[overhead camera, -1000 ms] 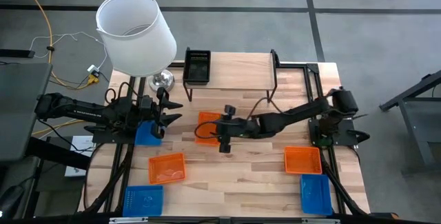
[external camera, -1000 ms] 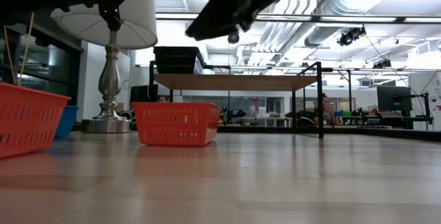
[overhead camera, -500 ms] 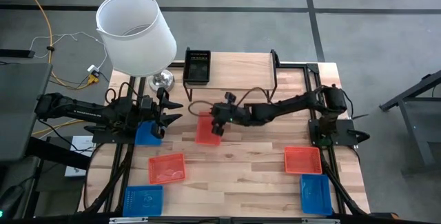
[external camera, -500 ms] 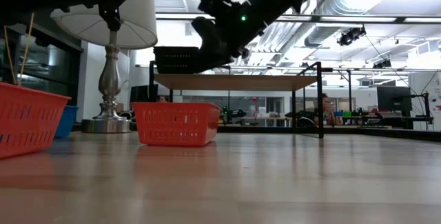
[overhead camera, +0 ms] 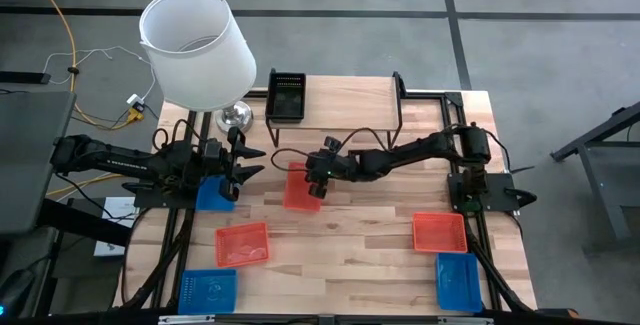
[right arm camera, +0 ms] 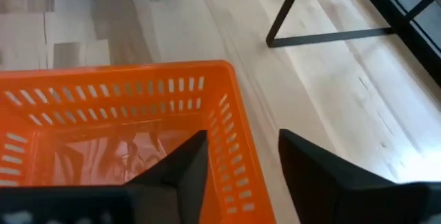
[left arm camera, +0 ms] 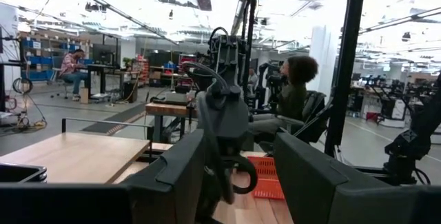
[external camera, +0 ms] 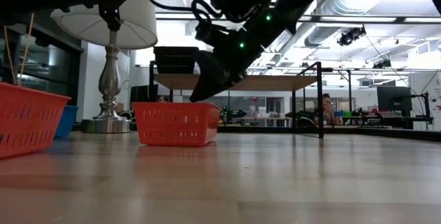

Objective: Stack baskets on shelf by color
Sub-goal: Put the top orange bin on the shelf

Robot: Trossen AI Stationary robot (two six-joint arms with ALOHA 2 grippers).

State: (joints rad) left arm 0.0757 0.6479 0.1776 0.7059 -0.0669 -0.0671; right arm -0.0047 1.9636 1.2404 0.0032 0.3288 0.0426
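Pale planked wood across the table, grain lines showing, a soft sheen close to the low camera. Same light wood on the shelf top, thin black metal for its legs. Slotted plastic on the orange basket, smooth and slightly glossy, light caught on the rim. Blue basket of the same plastic mesh. Black basket likewise, duller. Matt dark plastic on the right gripper fingers. Polished metal on the lamp base, bright and mirror-like; matt white shade, material not clear.
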